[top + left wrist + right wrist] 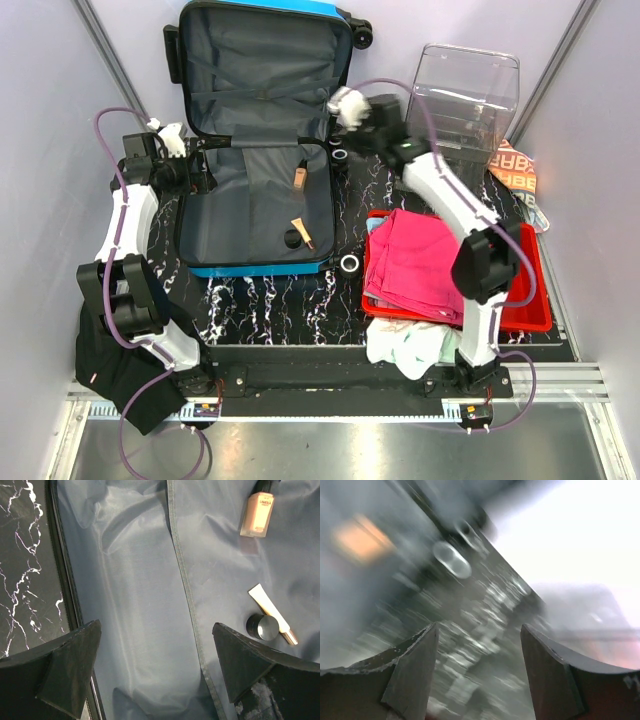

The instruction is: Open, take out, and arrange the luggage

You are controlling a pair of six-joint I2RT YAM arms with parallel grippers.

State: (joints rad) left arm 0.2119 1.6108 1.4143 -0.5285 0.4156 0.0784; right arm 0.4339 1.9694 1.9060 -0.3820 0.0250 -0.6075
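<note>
It looked like a robotics lab's test cell. Plain pale panel walls point(45, 150) boxed in a black marble-patterned table point(270, 300). The left arm point(125, 225) and right arm point(450, 200) stood bolted beside an aluminium rail point(570, 378) at its near edge, with purple cables point(120, 110) looping off their joints.

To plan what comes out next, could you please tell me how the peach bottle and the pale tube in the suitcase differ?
The peach bottle is wider and bears lettering; the pale tube is slimmer and plain. The bottle lies alone nearer the hinge, while the tube lies slanted right beside a small dark round jar. Both lie flat on the grey lining of the open luggage.
</note>
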